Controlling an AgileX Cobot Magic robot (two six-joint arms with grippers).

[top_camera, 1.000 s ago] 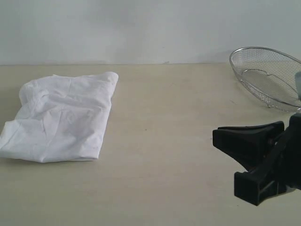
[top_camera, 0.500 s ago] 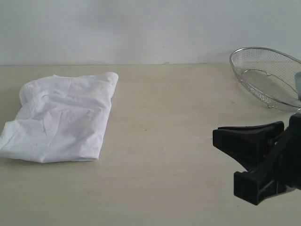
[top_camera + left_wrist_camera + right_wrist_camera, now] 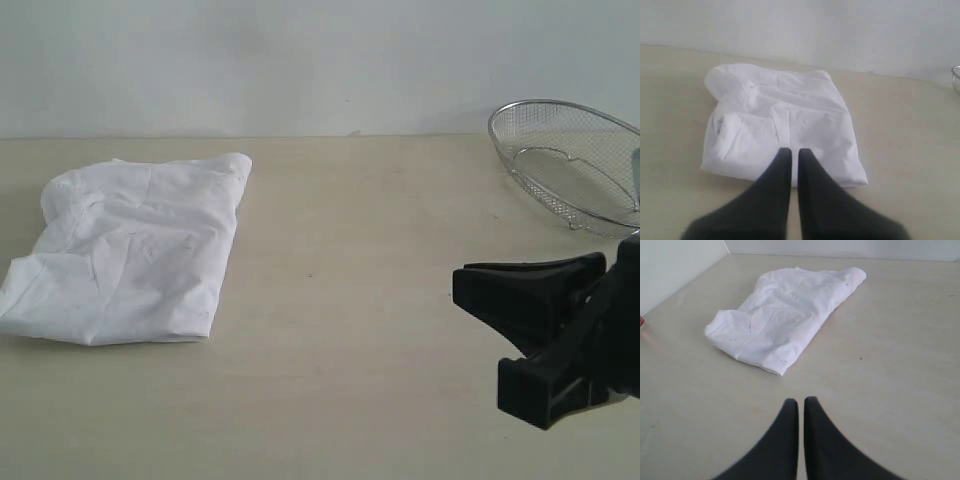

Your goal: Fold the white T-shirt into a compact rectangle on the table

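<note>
T-shirt (image 3: 130,250) lies folded (rumpled); basket (image 3: 592,148) cut off at right.

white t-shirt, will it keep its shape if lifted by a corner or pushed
The white T-shirt looks like thin, creased cloth in loose layers, so lifted by a corner it would likely droop and unfold. Pushed across the smooth table, it may bunch up rather than slide whole.

The white T-shirt (image 3: 130,262) lies flat on the pale beige table (image 3: 350,330), folded into a rumpled, roughly rectangular bundle with creased layers, near the table's left side, toward its far edge
</note>
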